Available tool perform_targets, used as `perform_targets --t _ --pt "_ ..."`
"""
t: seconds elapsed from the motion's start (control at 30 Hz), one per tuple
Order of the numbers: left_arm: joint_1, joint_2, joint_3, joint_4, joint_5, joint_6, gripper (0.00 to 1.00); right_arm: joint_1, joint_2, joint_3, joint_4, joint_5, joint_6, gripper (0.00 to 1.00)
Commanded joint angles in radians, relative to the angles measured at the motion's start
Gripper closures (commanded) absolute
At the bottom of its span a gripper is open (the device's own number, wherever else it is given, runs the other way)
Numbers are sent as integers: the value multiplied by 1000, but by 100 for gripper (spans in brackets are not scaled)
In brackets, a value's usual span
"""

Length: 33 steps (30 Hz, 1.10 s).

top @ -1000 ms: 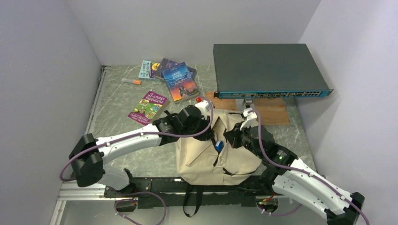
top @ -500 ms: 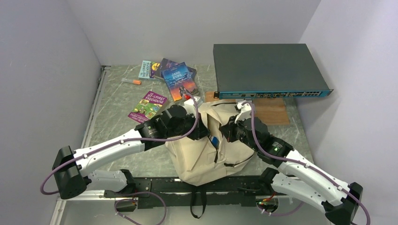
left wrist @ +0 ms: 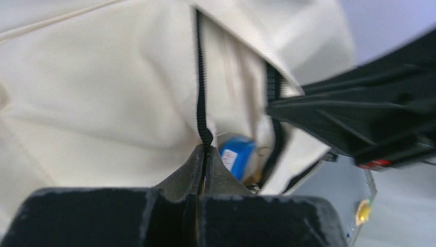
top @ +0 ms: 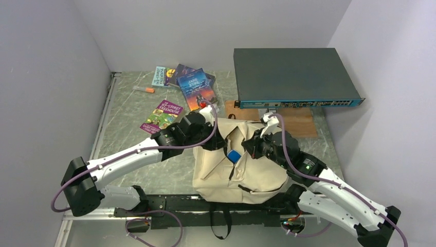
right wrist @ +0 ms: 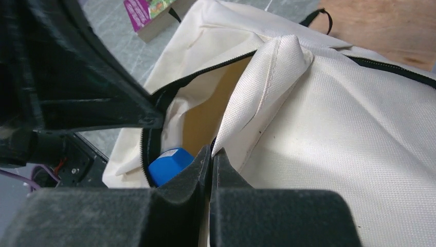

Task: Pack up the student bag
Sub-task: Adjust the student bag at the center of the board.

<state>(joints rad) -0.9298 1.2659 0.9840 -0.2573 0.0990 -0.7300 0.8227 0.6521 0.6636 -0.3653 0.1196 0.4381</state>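
Note:
The cream-beige student bag (top: 257, 175) lies at the near middle of the table with its main zipper open. My left gripper (top: 220, 145) is shut on the left zipper edge of the opening (left wrist: 201, 103). My right gripper (top: 251, 146) is shut on the right fabric edge of the opening (right wrist: 267, 77). The two hold the mouth spread apart. A blue box (top: 235, 156) sits inside the bag, and also shows in the left wrist view (left wrist: 236, 154) and the right wrist view (right wrist: 169, 164). The rest of the bag's inside is hidden.
Several paperbacks (top: 198, 90) lie at the back. A purple book (top: 162, 117) lies left of the bag, with an orange-tipped marker (top: 144, 89) behind it. A dark network switch (top: 293, 77) stands on a wooden board (top: 301, 123) at the back right. Walls close in on three sides.
The left gripper closed on the bag's edge, and the right gripper kept its hold. The bag swung left, then came back right. The opening stands wider and the blue box shows more.

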Motion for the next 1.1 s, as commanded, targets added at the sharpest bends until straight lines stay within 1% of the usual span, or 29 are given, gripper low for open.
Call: perform_targets --t 0.0,0.07,0.17,0.27,0.33,0.4,0.47,0.53,0.57,0.63,0.7,0.77,0.8,0.83,0.9,0.93,0.97,1.0,1.03,1.07 --pt "-31 -73 3 226 188 6 100 -1 66 33 110 -2 27 100" --pt "-60 -93 34 227 181 16 100 -2 92 17 117 10 34 100" --pt "-72 -99 72 146 118 24 100 -2 103 -5 124 36 35 100" --pt "-70 -55 93 22 27 12 100 -2 113 2 107 67 34 100" --pt "-70 -16 119 -55 -2 11 100 -2 118 19 92 64 32 100" --pt "-71 3 117 -54 19 9 100 -2 98 24 102 32 34 100" --pt "-71 1 93 -1 70 4 100 1 69 27 116 -6 37 100" --pt "-70 -8 81 25 65 -1 100 6 47 35 119 -20 32 100" --pt "-70 -13 88 9 31 4 100 9 42 40 114 -11 27 100" --pt "-68 -19 111 -73 -81 13 100 10 39 47 99 28 13 100" --pt "-53 -11 151 -223 -218 15 100 10 43 44 83 67 4 100" --pt "-19 -18 174 -297 -253 10 100 10 46 49 69 81 0 100" --pt "-2 -34 168 -293 -230 8 100 10 44 56 62 81 1 100" --pt "13 -64 148 -250 -174 6 100 10 41 67 54 74 1 100" --pt "29 -131 83 -90 -28 -10 100 11 26 90 48 46 10 100" --pt "29 -159 54 -3 29 -27 100 12 15 96 56 25 17 100" --pt "27 -172 38 46 69 -46 100 12 7 98 67 6 25 100" --pt "27 -171 37 55 83 -60 100 12 6 101 75 -8 33 100" --pt "27 -157 49 25 72 -54 100 12 15 102 80 -16 38 100" --pt "27 -133 64 -25 15 -46 100 12 35 98 83 -18 42 100"
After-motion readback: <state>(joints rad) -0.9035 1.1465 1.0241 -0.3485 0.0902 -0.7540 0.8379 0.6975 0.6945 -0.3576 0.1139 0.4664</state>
